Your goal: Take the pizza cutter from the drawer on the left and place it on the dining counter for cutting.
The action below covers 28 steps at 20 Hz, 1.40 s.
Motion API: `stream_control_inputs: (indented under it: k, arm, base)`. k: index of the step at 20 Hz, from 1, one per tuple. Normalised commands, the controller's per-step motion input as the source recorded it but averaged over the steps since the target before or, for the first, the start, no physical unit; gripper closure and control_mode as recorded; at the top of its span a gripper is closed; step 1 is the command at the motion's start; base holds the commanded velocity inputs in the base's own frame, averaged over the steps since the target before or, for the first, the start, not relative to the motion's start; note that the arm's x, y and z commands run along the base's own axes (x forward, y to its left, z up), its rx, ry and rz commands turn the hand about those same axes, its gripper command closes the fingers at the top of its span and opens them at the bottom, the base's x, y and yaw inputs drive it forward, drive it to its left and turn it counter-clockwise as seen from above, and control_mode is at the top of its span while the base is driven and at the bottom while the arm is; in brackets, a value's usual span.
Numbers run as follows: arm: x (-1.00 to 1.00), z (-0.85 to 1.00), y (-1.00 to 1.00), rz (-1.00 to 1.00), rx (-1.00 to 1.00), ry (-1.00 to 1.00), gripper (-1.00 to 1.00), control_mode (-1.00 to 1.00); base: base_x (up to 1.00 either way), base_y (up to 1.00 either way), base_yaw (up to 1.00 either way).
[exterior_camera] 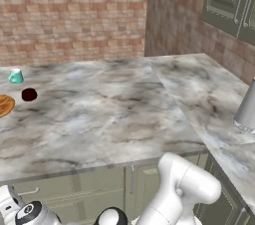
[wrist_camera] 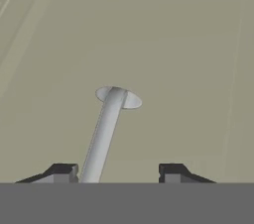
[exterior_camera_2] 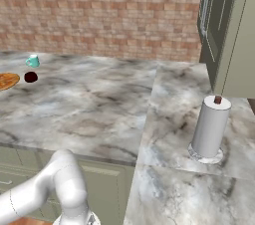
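In the hand view I face the sage-green drawer [wrist_camera: 173, 44] front from very close. Its slim silver bar handle [wrist_camera: 106, 129] runs from a round mount down between my fingertips. My gripper [wrist_camera: 118, 172] straddles the bar: the left fingertip [wrist_camera: 64, 171] sits right beside it, the right fingertip [wrist_camera: 171, 171] stands well clear, so the jaws are open around the handle. The drawer is closed and the pizza cutter is hidden. The marble dining counter [exterior_camera: 109, 114] [exterior_camera_2: 99, 109] spreads above, with my arm bent down below its front edge.
On the counter's far left stand a teal cup [exterior_camera: 16, 75], a dark red ball [exterior_camera: 29, 94] and an orange pizza [exterior_camera: 4, 104]. A paper towel roll [exterior_camera_2: 210, 128] stands on the right wing. A narrow cabinet door handle [exterior_camera: 132, 179] is under the counter; tall cabinets [exterior_camera_2: 224, 20] rise at right.
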Motion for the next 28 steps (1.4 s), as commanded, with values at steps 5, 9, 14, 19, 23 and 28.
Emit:
stream_control_inputs:
  k: [5, 9, 14, 19, 23, 28]
  arm:
    - [0.0, 0.0, 0.0, 0.0, 0.0, 0.0, 1.0, -1.0]
    - [0.0, 0.0, 0.0, 0.0, 0.0, 0.0, 1.0, -1.0]
    - [-0.25, 0.0, 0.0, 0.0, 0.0, 0.0, 1.0, -1.0]
    - [-0.57, -0.04, 0.0, -0.02, 0.0, 0.0, 1.0, -1.0]
    - [-0.6, -0.03, 0.0, -0.02, 0.0, 0.0, 1.0, -1.0]
    - [-0.68, -0.03, 0.0, -0.05, 0.0, 0.0, 1.0, -1.0]
  base:
    - [0.0, 0.0, 0.0]
    - [0.0, 0.0, 0.0]
    - [0.0, 0.0, 0.0]
    - [0.0, 0.0, 0.0]
    - [0.0, 0.0, 0.0]
    - [0.0, 0.0, 0.0]
